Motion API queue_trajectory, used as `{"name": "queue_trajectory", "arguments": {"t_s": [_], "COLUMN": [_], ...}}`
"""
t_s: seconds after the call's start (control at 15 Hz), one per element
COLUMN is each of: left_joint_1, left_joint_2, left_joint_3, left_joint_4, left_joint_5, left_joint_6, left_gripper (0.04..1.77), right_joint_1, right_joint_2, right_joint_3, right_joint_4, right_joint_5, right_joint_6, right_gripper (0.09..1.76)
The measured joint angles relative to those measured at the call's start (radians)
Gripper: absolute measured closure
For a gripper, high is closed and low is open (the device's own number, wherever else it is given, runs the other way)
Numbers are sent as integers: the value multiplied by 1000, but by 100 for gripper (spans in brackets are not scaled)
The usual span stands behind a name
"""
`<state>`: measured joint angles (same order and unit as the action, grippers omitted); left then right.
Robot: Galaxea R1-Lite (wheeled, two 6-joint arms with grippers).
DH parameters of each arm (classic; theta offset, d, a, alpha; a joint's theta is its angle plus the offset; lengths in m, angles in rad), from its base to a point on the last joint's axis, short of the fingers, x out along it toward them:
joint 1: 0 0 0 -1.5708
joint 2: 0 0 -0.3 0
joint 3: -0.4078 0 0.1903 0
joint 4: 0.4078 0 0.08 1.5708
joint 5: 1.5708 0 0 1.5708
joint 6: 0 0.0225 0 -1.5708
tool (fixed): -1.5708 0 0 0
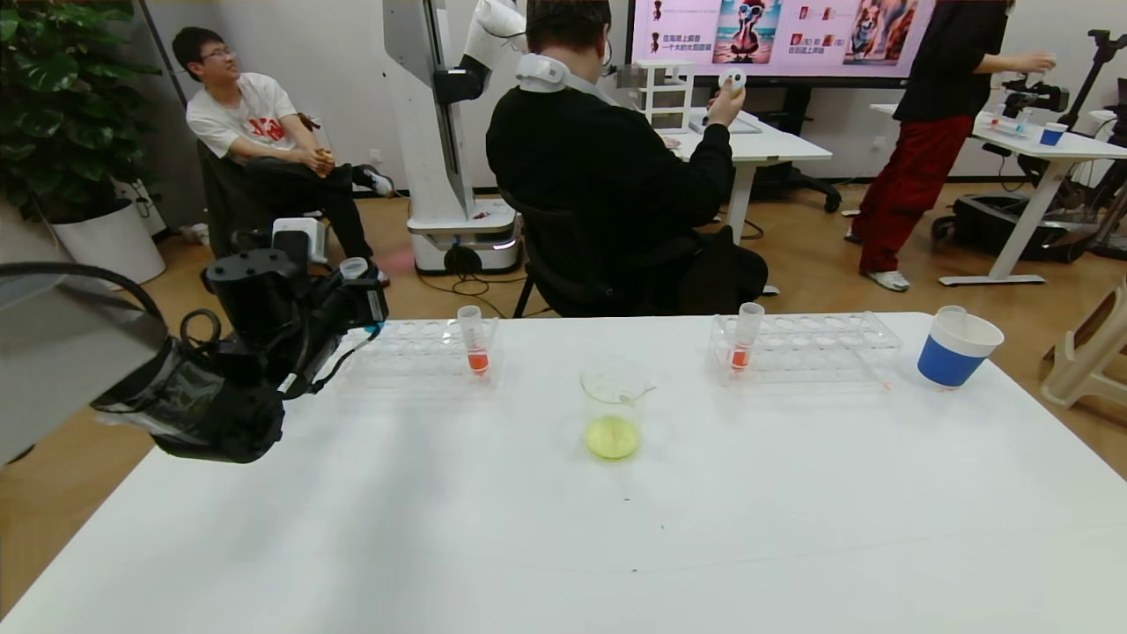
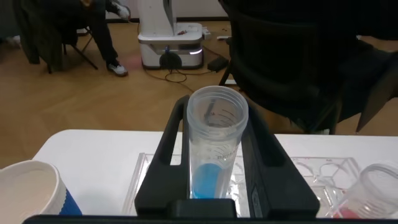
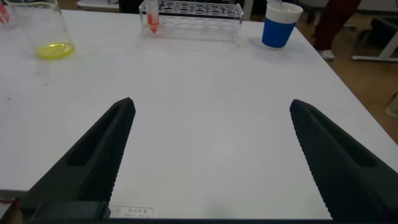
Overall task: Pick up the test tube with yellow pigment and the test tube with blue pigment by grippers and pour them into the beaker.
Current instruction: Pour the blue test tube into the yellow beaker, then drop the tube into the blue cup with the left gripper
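My left gripper (image 1: 359,298) is raised above the left end of the table, over the left tube rack (image 1: 414,352). It is shut on the test tube with blue pigment (image 1: 354,269). In the left wrist view the gripper (image 2: 215,111) clamps that tube (image 2: 214,149) upright, mouth open, with blue liquid at its bottom. The beaker (image 1: 612,409) stands mid-table with yellow liquid in it; it also shows in the right wrist view (image 3: 43,31). The test tube with yellow pigment is in the paper cup at the far right. My right gripper (image 3: 211,104) is open and empty above bare table, and does not show in the head view.
An orange-red tube (image 1: 475,342) stands in the left rack. Another orange-red tube (image 1: 744,336) stands in the right rack (image 1: 819,348). A blue-and-white paper cup (image 1: 958,348) stands at the far right, and another cup (image 2: 28,193) is near my left gripper. People sit beyond the table.
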<state>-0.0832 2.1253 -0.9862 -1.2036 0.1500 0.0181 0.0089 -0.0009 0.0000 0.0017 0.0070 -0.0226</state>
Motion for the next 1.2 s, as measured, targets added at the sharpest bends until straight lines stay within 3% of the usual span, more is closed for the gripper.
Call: {"name": "queue_trajectory", "arguments": {"t_s": [0.33, 0.53, 0.73, 1.07, 1.2], "left_joint_1": [-17, -74, -163, -320, -365], "left_joint_2": [-59, -115, -151, -121, -97], "left_joint_3": [-7, -36, -80, -177, -183], "left_joint_4": [47, 166, 201, 199, 191], "left_joint_5": [-18, -182, -307, -383, -451], "left_joint_6": [17, 67, 178, 404, 529], "left_gripper": [131, 131, 131, 131, 131], "right_joint_1": [0, 0, 0, 0, 0], "right_joint_2": [0, 0, 0, 0, 0], "right_joint_3": [0, 0, 0, 0, 0], "right_joint_4": [0, 0, 0, 0, 0], "right_joint_5": [0, 0, 0, 0, 0], "right_joint_6": [0, 0, 0, 0, 0], "right_gripper": [11, 11, 11, 11, 11]}}
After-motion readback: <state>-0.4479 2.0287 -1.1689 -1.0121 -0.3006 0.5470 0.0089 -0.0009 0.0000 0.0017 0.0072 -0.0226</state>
